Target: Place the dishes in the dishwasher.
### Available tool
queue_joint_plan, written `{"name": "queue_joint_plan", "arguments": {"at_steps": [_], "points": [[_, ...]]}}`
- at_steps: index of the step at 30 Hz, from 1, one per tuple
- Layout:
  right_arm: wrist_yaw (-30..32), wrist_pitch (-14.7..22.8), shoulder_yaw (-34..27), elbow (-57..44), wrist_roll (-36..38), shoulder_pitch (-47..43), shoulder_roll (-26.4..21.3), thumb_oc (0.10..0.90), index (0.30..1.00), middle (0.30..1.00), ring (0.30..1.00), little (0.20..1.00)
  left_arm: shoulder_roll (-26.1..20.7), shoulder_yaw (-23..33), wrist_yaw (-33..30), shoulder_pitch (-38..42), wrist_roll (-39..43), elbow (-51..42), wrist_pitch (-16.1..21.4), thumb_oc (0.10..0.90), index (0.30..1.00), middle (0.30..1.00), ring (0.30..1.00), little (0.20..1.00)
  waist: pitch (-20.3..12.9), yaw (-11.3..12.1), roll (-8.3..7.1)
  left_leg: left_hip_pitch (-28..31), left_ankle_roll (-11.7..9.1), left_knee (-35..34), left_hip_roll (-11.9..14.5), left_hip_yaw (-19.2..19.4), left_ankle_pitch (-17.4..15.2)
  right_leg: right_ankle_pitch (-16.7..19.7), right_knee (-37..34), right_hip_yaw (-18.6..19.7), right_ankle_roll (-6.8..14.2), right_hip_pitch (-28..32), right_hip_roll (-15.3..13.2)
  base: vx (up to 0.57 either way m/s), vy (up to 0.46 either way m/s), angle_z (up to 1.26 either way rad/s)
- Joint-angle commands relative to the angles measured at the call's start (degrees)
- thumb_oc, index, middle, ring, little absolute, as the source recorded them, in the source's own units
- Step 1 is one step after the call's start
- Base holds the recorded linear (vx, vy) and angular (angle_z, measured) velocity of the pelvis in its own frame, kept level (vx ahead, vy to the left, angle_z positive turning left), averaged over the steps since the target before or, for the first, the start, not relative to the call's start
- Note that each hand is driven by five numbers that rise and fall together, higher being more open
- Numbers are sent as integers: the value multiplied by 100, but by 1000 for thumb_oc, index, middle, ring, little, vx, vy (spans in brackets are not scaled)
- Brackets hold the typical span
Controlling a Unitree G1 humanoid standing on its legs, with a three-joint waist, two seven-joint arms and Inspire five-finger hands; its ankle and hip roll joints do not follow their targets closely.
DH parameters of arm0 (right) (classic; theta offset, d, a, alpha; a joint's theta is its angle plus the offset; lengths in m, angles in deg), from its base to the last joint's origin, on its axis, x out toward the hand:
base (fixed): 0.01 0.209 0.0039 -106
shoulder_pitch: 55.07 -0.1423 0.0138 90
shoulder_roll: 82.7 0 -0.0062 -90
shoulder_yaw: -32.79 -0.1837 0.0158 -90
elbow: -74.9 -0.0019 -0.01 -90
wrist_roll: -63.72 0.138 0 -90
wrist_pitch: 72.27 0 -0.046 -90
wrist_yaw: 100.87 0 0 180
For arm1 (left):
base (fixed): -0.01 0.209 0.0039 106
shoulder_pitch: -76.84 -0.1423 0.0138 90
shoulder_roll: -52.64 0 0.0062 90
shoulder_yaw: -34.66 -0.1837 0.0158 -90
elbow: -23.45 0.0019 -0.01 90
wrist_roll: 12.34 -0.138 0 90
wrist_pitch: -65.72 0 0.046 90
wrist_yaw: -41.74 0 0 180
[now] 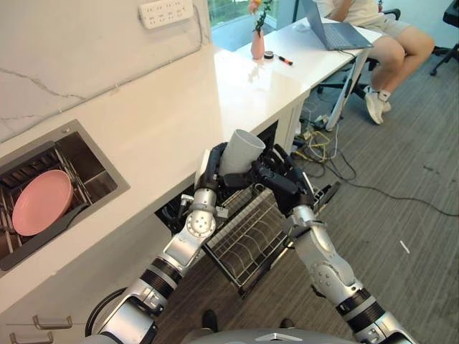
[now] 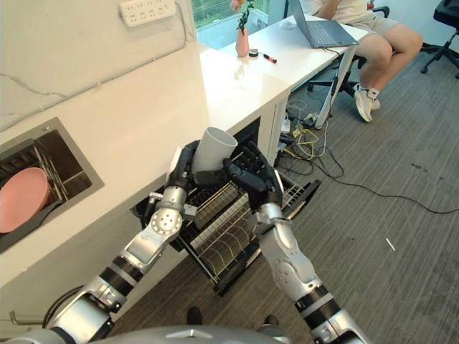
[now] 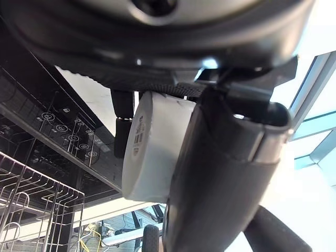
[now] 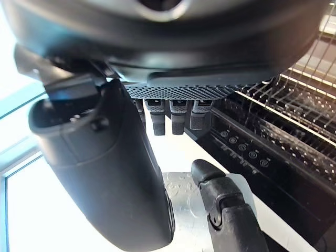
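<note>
While the left hand point(image 1: 213, 172) curls round the white cup point(image 1: 240, 152), mouth up, above the pulled-out dishwasher rack point(image 1: 247, 240), the right hand point(image 1: 276, 179) is open beside the cup, fingers relaxed. Cup label unreadable. Pink plate point(image 1: 41, 201) stands in the sink rack point(image 1: 14, 188) at the counter's left edge.

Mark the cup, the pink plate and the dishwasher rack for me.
cup point(image 1: 242, 152): left eye view, on its white side wall.
pink plate point(image 1: 41, 202): left eye view, on its face.
dishwasher rack point(image 1: 247, 240): left eye view, on the wire tines.
</note>
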Motion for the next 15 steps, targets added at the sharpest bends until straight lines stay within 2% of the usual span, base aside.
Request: {"name": "queue_joint_plan", "arguments": {"at_steps": [1, 7, 15], "points": [[-540, 405, -26, -250, 164, -906, 160, 800, 900, 900, 900, 900, -119, 131, 25, 804, -492, -159, 740, 400, 300, 300, 300, 300, -309, 112, -208, 555, -301, 18, 247, 255, -514, -170, 75, 34, 268, 127, -229, 0, 0, 0], [-558, 389, 32, -227, 438, -1216, 60, 800, 900, 900, 900, 900, -154, 20, -7, 872, -785, 15, 648, 400, 300, 300, 300, 300, -299, 139, -226, 517, -308, 18, 239, 255, -501, -146, 75, 17, 281, 88, -235, 0, 0, 0], [-157, 317, 343, -289, 232, -1312, 310, 800, 900, 900, 900, 900, 83, -249, -284, 1112, -1114, 367, 483, 400, 300, 300, 300, 300, -283, 143, -238, 477, -286, 18, 203, 223, -523, -101, 75, 22, 269, 90, -250, 0, 0, 0]]}}
